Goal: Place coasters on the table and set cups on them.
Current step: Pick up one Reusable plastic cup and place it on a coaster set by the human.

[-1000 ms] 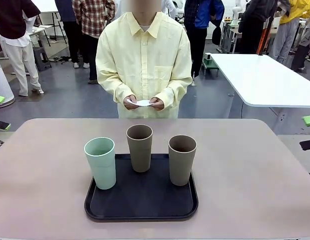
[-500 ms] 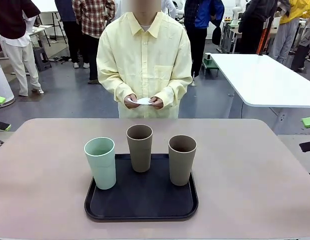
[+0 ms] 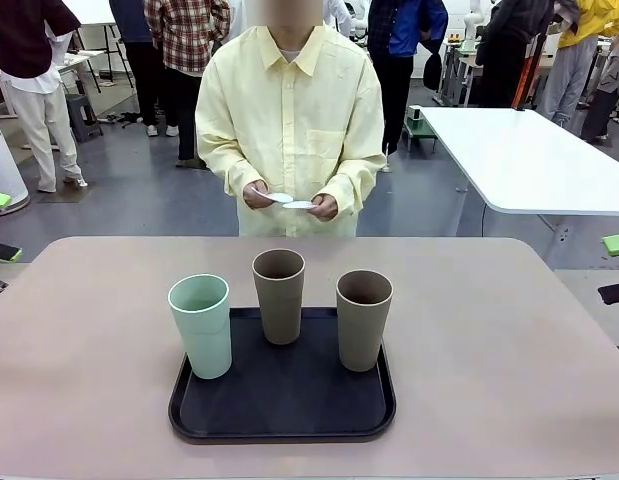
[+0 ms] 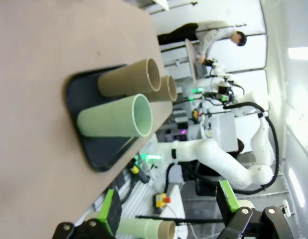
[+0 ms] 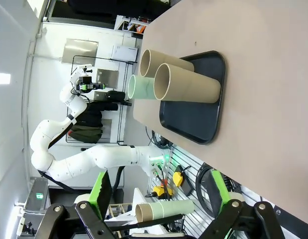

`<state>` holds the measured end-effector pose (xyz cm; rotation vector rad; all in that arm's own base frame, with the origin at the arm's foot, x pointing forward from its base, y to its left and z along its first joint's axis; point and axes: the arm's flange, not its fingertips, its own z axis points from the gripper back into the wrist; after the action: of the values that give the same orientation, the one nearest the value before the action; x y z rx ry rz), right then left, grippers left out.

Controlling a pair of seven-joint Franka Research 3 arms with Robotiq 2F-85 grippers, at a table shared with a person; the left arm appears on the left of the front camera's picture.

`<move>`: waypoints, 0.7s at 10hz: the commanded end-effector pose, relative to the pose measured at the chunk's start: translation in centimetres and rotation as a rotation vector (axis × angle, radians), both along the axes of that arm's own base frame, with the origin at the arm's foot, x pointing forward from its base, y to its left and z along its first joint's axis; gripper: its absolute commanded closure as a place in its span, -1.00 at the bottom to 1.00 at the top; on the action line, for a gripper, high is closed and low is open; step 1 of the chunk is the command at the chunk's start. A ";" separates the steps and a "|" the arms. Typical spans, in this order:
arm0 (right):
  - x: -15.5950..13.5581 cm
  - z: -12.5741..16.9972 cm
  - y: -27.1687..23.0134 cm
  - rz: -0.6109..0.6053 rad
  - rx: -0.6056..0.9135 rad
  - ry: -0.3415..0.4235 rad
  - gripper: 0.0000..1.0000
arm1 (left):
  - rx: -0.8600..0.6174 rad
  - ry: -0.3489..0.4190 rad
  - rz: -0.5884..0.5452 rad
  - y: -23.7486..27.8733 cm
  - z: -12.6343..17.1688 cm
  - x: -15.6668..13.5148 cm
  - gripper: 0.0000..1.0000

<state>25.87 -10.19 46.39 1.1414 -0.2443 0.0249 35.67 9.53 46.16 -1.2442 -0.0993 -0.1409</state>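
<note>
Cups [image 3: 279,297] on tray [image 3: 289,405], far from left tool [image 4: 168,205], right tool [image 5: 159,193] (both released, empty).

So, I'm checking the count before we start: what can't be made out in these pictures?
- Front view: how many coasters the person's hands hold; they are small, overlapping and partly covered.
- Left wrist view: the far brown cup, mostly behind the nearer brown cup.
- Front view: the mint cup's inner bottom, hidden by its own wall.

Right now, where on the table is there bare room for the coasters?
Bare table left of the black tray, right of it, and between its far edge and the person. Crowded: the tray, holding the mint cup and both taupe cups.
</note>
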 end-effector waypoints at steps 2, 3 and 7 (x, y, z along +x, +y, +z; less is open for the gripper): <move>0.2 0.1 0.0 0.004 0.016 -0.012 -1.00 | -0.006 -0.011 -0.004 0.2 0.2 0.1 -1.00; 0.2 0.1 0.0 0.004 0.016 -0.012 -1.00 | -0.006 -0.011 -0.004 0.2 0.2 0.1 -1.00; 0.2 0.1 0.0 0.004 0.016 -0.012 -1.00 | -0.006 -0.011 -0.004 0.2 0.2 0.1 -1.00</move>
<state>25.87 -10.19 46.39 1.1414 -0.2443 0.0249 35.67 9.53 46.17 -1.2443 -0.0993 -0.1410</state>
